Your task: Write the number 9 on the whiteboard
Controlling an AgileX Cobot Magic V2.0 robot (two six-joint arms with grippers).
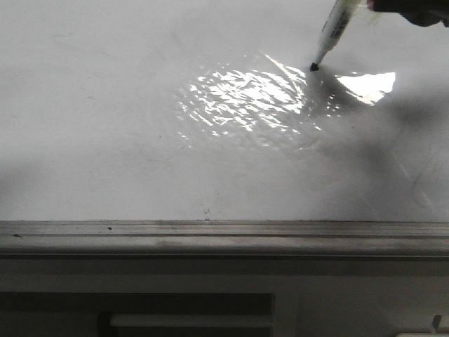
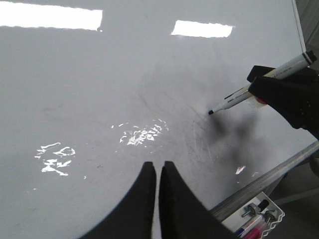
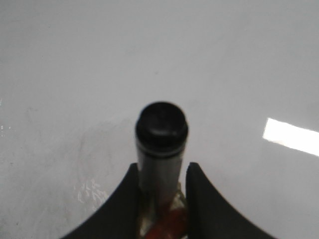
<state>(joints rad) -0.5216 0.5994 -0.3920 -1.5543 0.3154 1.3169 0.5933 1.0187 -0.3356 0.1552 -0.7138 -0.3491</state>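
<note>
On glossy wrinkled whiteboard (image 1: pixel 105 126), black marker tip (image 1: pixel 314 67)

Glossy whiteboard (image 1: pixel 105 140), grey-railed edge (image 1: pixel 210 235)

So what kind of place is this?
Probably a classroom or lab writing station: a large glossy white whiteboard with a grey metal rail along its edge, a white marker pen with a black tip, and a small tray of spare markers beside the board.

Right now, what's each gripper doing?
Left gripper: closed, holding nothing.
Right gripper: closed on the marker pen, tip at the whiteboard.
</note>
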